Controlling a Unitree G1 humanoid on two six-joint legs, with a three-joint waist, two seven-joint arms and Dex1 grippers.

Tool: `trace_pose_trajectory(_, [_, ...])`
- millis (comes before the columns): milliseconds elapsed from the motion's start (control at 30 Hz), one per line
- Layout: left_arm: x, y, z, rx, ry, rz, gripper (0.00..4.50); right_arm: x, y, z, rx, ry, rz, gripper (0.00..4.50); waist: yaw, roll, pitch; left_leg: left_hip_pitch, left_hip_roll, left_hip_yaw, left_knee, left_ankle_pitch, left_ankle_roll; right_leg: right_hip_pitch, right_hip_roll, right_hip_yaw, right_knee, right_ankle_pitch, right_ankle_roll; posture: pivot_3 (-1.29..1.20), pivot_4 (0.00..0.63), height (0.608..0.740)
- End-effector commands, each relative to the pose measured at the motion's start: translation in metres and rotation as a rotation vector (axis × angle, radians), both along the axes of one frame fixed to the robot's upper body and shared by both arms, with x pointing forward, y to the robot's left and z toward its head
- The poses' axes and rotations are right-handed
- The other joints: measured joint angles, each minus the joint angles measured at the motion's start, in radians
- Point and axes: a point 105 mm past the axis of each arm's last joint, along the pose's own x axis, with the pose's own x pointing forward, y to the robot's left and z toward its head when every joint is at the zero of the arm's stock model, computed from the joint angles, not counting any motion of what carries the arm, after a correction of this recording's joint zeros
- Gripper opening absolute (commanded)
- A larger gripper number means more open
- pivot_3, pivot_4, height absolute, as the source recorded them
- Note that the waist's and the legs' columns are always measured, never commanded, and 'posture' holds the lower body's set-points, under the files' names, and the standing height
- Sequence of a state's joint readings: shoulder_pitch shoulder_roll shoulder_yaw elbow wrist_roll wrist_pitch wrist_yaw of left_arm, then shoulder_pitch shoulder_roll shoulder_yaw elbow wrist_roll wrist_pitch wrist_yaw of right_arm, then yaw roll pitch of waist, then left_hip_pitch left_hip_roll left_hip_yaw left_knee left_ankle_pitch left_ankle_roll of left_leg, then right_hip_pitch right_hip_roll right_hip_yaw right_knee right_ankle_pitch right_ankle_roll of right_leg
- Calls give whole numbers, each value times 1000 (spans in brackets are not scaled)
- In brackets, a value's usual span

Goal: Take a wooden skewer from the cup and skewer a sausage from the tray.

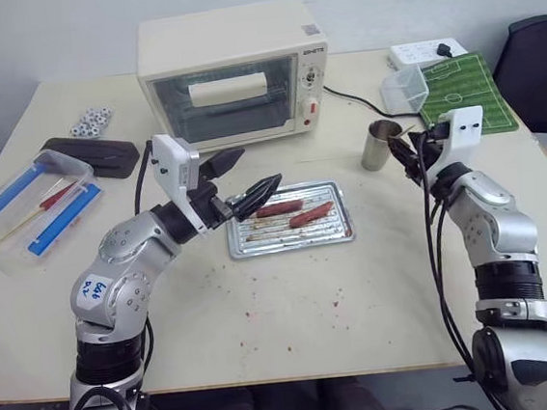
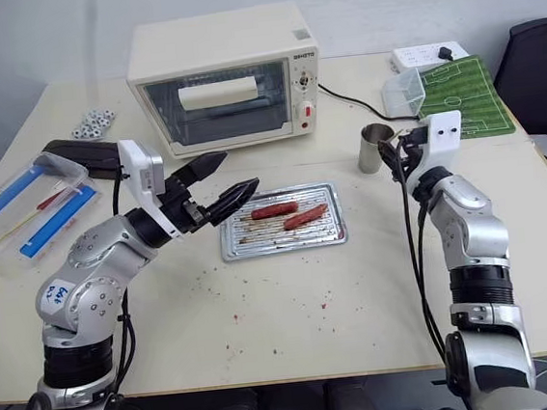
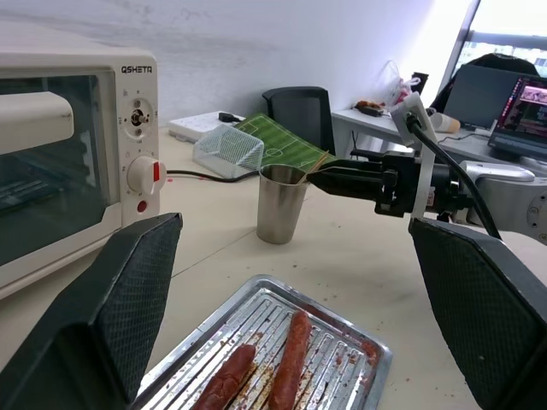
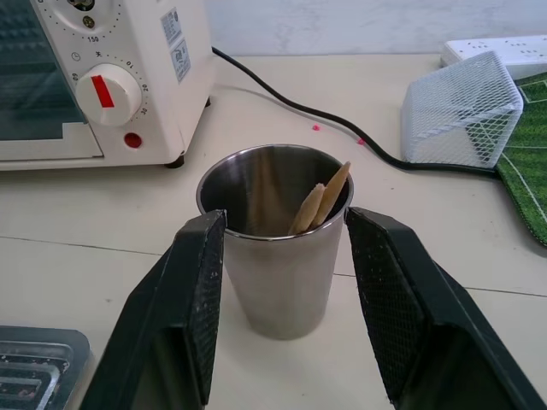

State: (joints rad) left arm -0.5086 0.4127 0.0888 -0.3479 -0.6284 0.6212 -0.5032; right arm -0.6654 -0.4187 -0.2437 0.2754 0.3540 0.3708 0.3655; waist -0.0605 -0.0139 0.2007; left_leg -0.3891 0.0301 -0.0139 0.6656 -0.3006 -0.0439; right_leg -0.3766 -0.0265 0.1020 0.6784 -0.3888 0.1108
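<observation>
A steel cup (image 4: 273,256) stands right of the tray (image 1: 292,245), with the pale ends of wooden skewers (image 4: 320,205) leaning on the right of its rim. My right gripper (image 4: 282,218) is open and level at the cup's rim, one finger at each side; I cannot tell whether the fingers touch it. Two sausages lie on the ridged, greasy tray, a darker one (image 1: 279,207) and a slightly lighter one (image 1: 311,214) to its right. Above the tray's left end my left gripper (image 1: 251,173) hangs wide open and holds nothing.
A cream toaster oven (image 1: 232,73) stands behind the tray, its black cable running right. A clear box with blue strips (image 1: 32,209) sits at the far left. Behind the cup are a mesh goal (image 1: 405,89), a green pitch mat (image 1: 466,89) and a power strip (image 1: 428,51).
</observation>
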Motion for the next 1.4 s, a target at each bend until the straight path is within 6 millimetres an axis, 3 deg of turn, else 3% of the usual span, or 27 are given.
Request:
trace_pose_trajectory(33, [-5,-1,13,-2,-66,-1,4500,-4,7,27,-4,-93,18,2279,0,0,0,0,0,0,0,0,0,0,0,0,0,0,0,0,150,740])
trace_pose_trajectory(467, [-3,-2,13,-9,-69,-1,4500,-5,14,40,-1,-122,39,2279,1,0,0,0,0,0,0,0,0,0,0,0,0,0,0,0,150,740])
trace_pose_trajectory(767, [-4,0,12,-20,-65,12,4500,-21,-7,33,-13,-98,-25,2279,4,0,0,-1,0,-1,-1,0,0,0,0,0,-1,0,0,0,150,740])
trace_pose_trajectory(1000, [-4,-2,12,-20,-64,6,4500,-33,9,25,10,-69,3,2279,-1,0,0,0,0,0,-1,0,0,0,0,0,0,0,0,0,150,740])
trace_pose_trajectory(1267, [-2,-3,14,-21,-73,1,4500,-32,29,27,38,-67,39,2279,4,0,0,-1,0,-1,-1,0,0,0,0,0,-1,0,0,0,150,740])
trace_pose_trajectory(1400, [-2,-4,15,-24,-76,2,4500,-32,28,26,36,-66,39,2279,4,0,0,-1,0,-1,-1,0,0,0,0,0,-1,0,0,0,150,740])
